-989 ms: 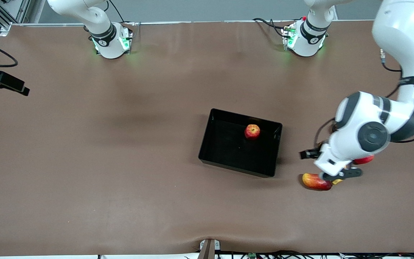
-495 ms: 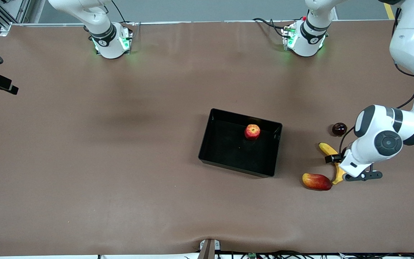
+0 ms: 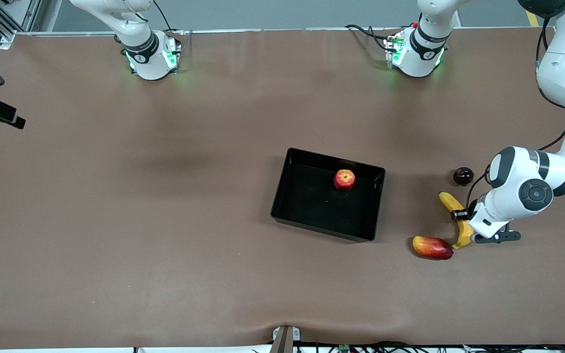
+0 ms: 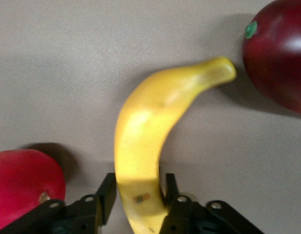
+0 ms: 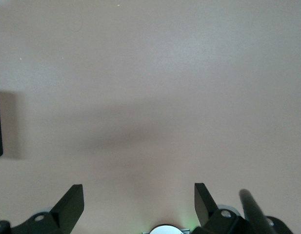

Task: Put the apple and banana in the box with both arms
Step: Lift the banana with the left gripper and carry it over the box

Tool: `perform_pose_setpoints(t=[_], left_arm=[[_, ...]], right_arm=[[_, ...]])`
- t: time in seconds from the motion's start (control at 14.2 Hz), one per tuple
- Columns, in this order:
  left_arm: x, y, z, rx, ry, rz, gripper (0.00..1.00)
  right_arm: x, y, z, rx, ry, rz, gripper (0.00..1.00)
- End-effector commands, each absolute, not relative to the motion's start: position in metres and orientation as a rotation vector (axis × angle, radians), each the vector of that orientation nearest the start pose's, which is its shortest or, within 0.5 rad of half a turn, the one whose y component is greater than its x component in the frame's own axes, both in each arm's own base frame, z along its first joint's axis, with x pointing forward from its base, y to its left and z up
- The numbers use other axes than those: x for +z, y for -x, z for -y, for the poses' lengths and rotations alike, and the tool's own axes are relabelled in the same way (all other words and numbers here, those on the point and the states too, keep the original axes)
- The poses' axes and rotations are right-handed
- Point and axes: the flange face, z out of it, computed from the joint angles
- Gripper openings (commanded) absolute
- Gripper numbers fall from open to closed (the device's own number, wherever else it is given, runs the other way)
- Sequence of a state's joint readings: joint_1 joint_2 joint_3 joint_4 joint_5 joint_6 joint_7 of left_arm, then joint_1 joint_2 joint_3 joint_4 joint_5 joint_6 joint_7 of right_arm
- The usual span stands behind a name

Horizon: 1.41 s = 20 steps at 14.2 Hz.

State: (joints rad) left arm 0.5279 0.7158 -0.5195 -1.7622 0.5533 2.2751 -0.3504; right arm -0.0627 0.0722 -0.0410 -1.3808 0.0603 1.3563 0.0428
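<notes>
1. My right hand (image 5: 138,202): spread wide and empty, waiting up over bare desk (image 3: 165,220) at the right arm's end.

2. Box (image 3: 307,215): black tray, mid-desk. No change.

3. Apple (image 3: 344,179): already lying in the box, toward the edge farther from the front camera. That half of the job is done.

4. Mango (image 3: 432,247): on the desk, just beside the banana's nearer tip. Not wanted.

5. Banana (image 3: 454,215): still flat on the desk, well apart from the box, toward the left arm's end.

6. My left hand (image 4: 135,200): a second ago it hung open above this fruit; now it has come down and its fingers (image 4: 106,195) are closing on the banana near one end. I judge that lifting and carrying to the box come next.

7. Dark plum (image 3: 463,175): near the banana's other tip. Not wanted.
</notes>
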Motion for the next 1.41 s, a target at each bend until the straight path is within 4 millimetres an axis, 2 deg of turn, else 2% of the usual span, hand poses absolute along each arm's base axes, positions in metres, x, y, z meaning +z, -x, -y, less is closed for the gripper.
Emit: perform_pose_setpoints(t=[0.0, 0.07, 0.21, 0.28, 0.49, 0.64, 0.85, 0.99, 1.13, 1.27, 1.34], left_arm=[[0.205, -0.651, -0.043, 0.05, 3.047, 0.065, 0.0], [0.211, -0.653, -0.041, 0.037, 3.044, 0.078, 0.0], [0.242, -0.653, -0.044, 0.03, 3.009, 0.087, 0.0], [0.264, -0.652, -0.039, 0.037, 2.99, 0.082, 0.0], [0.321, -0.649, -0.009, 0.037, 2.965, 0.109, 0.0], [0.348, -0.649, 0.026, 0.051, 2.997, 0.159, 0.0], [0.372, -0.639, 0.105, 0.028, 3.038, 0.144, 0.0], [0.38, -0.629, 0.164, -0.001, 3.057, 0.166, 0.0], [0.379, -0.617, 0.233, -0.009, 3.084, 0.146, 0.0], [0.378, -0.606, 0.312, -0.012, 3.138, 0.143, 0.0], [0.372, -0.598, 0.336, -0.007, 3.139, 0.147, 0.0]], right_arm=[[0.66, -0.543, 0.047, 0.127, 3.092, -0.194, 1.0], [0.66, -0.544, 0.045, 0.117, 3.091, -0.189, 1.0], [0.661, -0.546, 0.036, 0.103, 3.092, -0.161, 1.0], [0.662, -0.547, 0.03, 0.085, 3.096, -0.145, 1.0], [0.669, -0.548, 0.029, 0.018, 3.094, -0.143, 1.0], [0.664, -0.54, 0.035, 0.006, 3.093, -0.154, 1.0], [0.657, -0.518, 0.032, -0.033, 3.095, -0.103, 1.0], [0.656, -0.513, 0.021, 0.02, 3.104, -0.067, 1.0], [0.655, -0.509, 0.026, 0.07, 3.103, -0.08, 1.0], [0.655, -0.51, 0.032, 0.075, 3.118, -0.078, 1.0], [0.654, -0.51, 0.035, 0.078, 3.119, -0.074, 1.0]])
